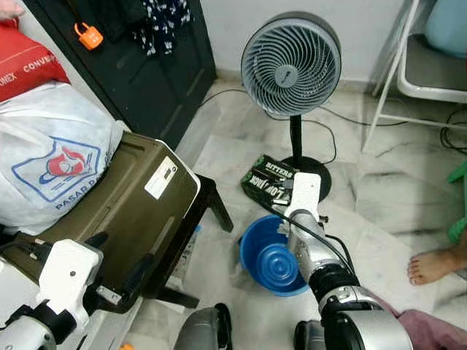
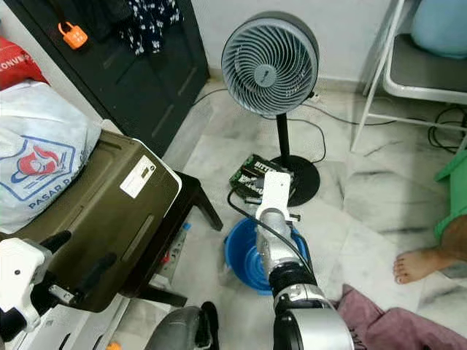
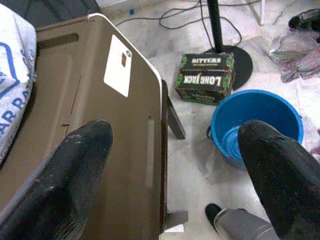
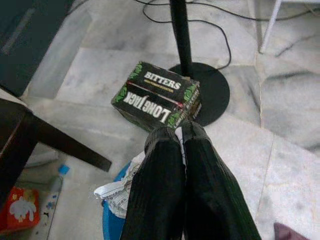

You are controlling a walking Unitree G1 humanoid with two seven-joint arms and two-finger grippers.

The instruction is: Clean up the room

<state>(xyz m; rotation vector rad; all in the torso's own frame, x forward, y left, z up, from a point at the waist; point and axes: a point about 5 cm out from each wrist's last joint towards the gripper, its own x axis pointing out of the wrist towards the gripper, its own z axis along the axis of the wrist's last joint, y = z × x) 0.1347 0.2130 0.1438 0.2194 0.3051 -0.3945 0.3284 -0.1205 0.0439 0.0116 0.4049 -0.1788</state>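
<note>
My right gripper (image 4: 181, 131) is shut on a crumpled white wrapper (image 4: 119, 193) that hangs under its fingers, above the rim of a blue bucket (image 1: 273, 261) on the floor. Just beyond the fingertips lies a black and green "Long Jack Bitters" box (image 4: 157, 97), beside the fan's round base. My right arm (image 1: 303, 219) reaches forward over the bucket. At the lower left my left gripper (image 1: 117, 259) is open, and its fingers (image 3: 75, 175) hover over the olive-brown case (image 1: 124, 208) on a dark stool, holding nothing.
A standing fan (image 1: 290, 64) is straight ahead, with cables trailing behind it. A white printed bag (image 1: 51, 160) lies left of the case. A person's bare foot (image 1: 434, 266) and a pink cloth (image 1: 438, 328) are at the right. A white folding chair (image 1: 430, 69) stands at the back right.
</note>
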